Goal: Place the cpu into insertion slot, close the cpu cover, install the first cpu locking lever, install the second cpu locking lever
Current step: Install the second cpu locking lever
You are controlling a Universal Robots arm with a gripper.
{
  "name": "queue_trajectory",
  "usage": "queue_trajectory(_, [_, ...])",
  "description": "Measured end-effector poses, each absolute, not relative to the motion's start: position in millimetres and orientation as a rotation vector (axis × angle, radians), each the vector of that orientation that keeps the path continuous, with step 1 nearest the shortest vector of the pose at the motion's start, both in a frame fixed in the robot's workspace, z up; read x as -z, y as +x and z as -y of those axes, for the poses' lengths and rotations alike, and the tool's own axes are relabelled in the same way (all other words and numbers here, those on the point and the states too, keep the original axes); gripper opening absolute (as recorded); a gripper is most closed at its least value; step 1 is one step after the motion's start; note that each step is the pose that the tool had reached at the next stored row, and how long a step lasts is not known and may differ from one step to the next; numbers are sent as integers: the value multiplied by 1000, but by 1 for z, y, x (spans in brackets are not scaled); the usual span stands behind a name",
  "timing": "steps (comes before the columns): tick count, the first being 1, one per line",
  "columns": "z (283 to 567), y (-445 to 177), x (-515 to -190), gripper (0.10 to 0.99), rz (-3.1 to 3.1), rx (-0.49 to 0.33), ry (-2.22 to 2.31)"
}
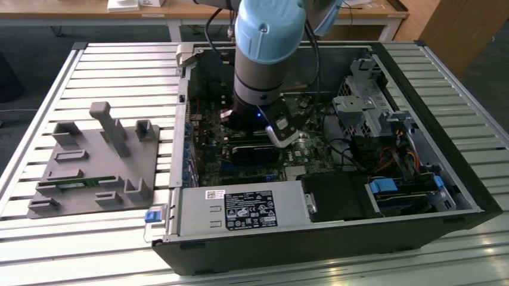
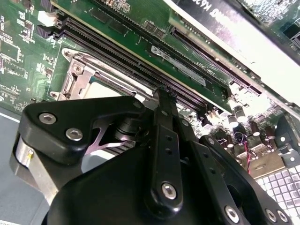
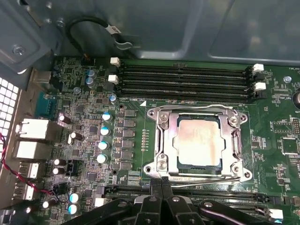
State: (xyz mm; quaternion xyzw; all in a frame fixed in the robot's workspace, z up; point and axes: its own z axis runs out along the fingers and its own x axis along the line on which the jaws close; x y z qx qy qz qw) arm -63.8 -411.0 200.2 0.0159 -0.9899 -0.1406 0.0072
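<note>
In the first wrist view, the gripper (image 3: 161, 180) hangs with jaws pressed together at the socket's near edge. Just beyond their tips, the cpu (image 3: 198, 141) sits in the insertion slot (image 3: 190, 165), framed by the lowered cpu cover (image 3: 169, 136).

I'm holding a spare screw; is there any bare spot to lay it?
The slatted table is bare between the grey fixture block and the computer case wall, and beyond the block. Inside the case it is crowded: the arm stands over the board.
</note>
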Motion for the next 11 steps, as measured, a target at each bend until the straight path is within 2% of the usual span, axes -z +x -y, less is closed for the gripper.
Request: queue_trajectory(11, [411, -65, -194, 106, 3095, 448, 50])
